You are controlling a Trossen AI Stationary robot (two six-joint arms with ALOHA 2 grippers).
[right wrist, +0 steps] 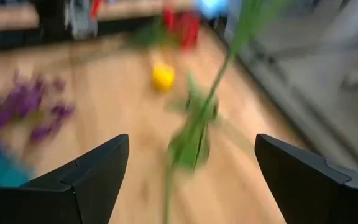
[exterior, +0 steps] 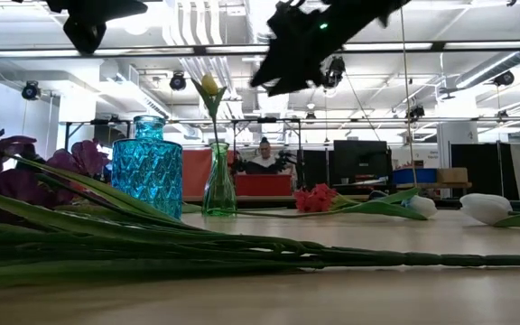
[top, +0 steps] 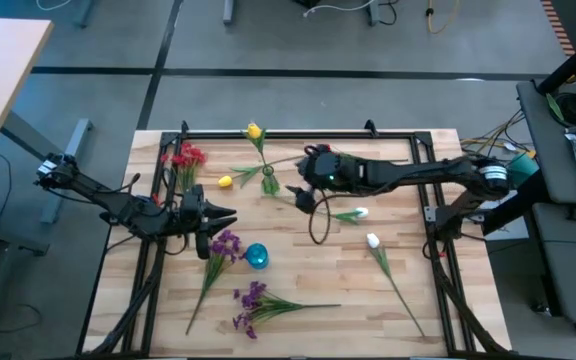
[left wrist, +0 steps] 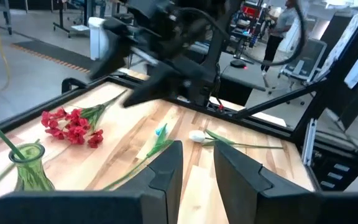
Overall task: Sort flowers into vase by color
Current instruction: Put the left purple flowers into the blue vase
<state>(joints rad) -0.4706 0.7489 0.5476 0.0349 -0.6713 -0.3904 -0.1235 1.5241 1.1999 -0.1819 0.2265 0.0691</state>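
Purple flowers (top: 253, 305) lie nearest on table (top: 408, 200), blue vase (top: 257, 256) behind. Left gripper (top: 226, 217) hovers, fingers narrowly apart, empty. Right gripper (right wrist: 191, 168) wide open above green vase (top: 268, 183) holding yellow flower (top: 254, 131).

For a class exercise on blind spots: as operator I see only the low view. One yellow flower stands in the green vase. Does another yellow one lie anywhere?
Observer: Yes. In the high view a second yellow flower lies flat on the table, just left of the green vase.
Operator: Which arm hangs over that vase?
Observer: The right one. The right gripper is open, and its wrist view looks down on the vase.
Operator: Where do the red flowers lie?
Observer: The red flowers lie near the table's back left corner, on the left arm's side, and right of the green vase, under the right arm.
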